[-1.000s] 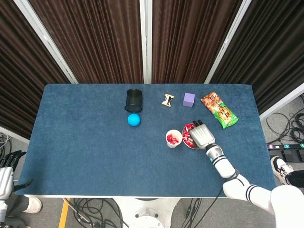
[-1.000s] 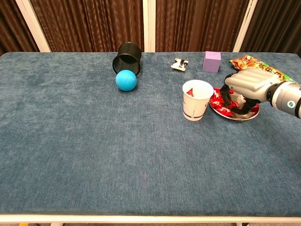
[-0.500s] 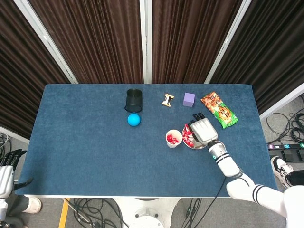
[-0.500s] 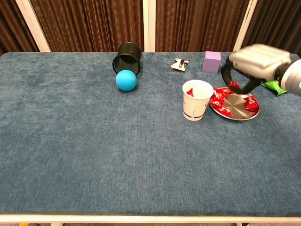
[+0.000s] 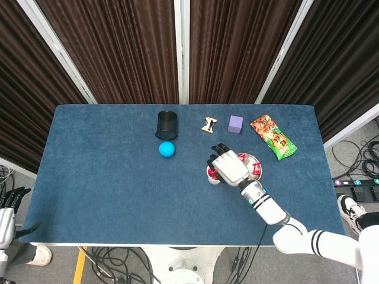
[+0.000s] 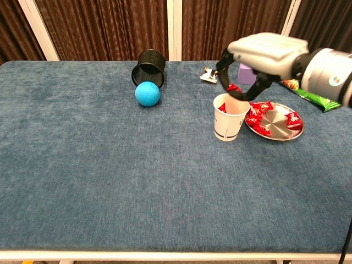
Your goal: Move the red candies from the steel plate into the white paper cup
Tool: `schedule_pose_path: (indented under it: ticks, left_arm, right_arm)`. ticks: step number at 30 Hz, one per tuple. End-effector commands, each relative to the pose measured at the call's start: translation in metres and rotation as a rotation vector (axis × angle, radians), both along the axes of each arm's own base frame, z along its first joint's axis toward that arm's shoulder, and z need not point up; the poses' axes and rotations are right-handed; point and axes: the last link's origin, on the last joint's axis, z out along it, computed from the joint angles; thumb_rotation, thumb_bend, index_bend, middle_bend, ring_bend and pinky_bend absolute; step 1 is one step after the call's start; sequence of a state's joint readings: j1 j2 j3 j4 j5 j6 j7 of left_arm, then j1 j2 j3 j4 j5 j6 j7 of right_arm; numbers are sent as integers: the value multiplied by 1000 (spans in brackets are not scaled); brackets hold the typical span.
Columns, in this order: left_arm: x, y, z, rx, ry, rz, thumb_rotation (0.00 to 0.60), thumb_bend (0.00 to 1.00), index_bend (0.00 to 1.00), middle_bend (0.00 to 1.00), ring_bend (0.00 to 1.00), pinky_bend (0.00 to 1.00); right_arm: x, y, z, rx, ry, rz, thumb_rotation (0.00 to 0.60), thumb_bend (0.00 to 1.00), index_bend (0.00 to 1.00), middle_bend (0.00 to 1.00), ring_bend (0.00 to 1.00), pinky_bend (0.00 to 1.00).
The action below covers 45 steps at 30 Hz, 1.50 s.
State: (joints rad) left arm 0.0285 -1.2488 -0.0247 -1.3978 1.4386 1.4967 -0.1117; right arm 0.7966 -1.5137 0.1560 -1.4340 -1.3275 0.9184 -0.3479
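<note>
Right hand (image 6: pixel 258 55) hovers w/ dark fingers (image 6: pixel 226 60) curled down, pinching one red candy (image 6: pixel 234 88) directly over the white paper cup (image 6: pixel 230 117); other red candies lie below-right of the fingers on the steel plate (image 6: pixel 280 127). Left hand (image 5: pixel 6 222) hangs off the table edge; fingers and thumb are apart.

Risks, as I judge them: crinkly foil wrapper could slip or snag on fingertips; light, thin-walled cup may tip if bumped; shiny shallow plate may slide on the napped blue cloth (image 6: pixel 110 165).
</note>
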Motion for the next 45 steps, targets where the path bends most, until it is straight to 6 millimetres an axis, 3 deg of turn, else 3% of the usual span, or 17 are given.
schedule_pose_path:
  ticks: [1, 8, 15, 19, 22, 31, 37, 45]
  left_arm:
    - [-1, -1, 0, 2, -2, 3, 600, 0, 238, 244, 149, 205]
    - [-2, -1, -2, 0, -9, -2, 600, 0, 238, 244, 149, 205]
    - [-2, -1, -1, 4, -8, -2, 600, 0, 238, 245, 149, 205]
    - [-1, 0, -1, 5, -7, -8, 600, 0, 238, 244, 149, 205]
    - [0, 1, -2, 7, -7, -13, 600, 0, 238, 245, 149, 205]
    - [2, -2, -1, 7, -1, -9, 600, 0, 238, 244, 149, 204]
    - [2, -3, -1, 1, 3, -4, 600, 0, 238, 244, 149, 205]
    - [2, -2, -2, -1, 4, 0, 600, 0, 238, 244, 149, 205]
  right_arm:
    - [-1, 0, -2, -4, 13, 0, 600, 365, 555, 417, 156, 177]
    - [-8, 3, -2, 5, 33, -21, 600, 340, 476, 349, 115, 173]
    - [-11, -1, 11, -37, -3, -50, 600, 101, 368, 302, 92, 160]
    - [-30, -10, 35, -106, -24, -118, 600, 78, 366, 311, 94, 156]
    - [-50, -13, 39, -104, 22, -166, 600, 45, 365, 325, 101, 156]
    - [-79, -8, 2, 1, 155, -199, 600, 6, 365, 329, 102, 158]
    - [-81, -10, -17, 13, 190, -173, 600, 61, 363, 326, 102, 158]
    - [-82, -14, -28, 14, 197, -158, 600, 95, 371, 323, 102, 158]
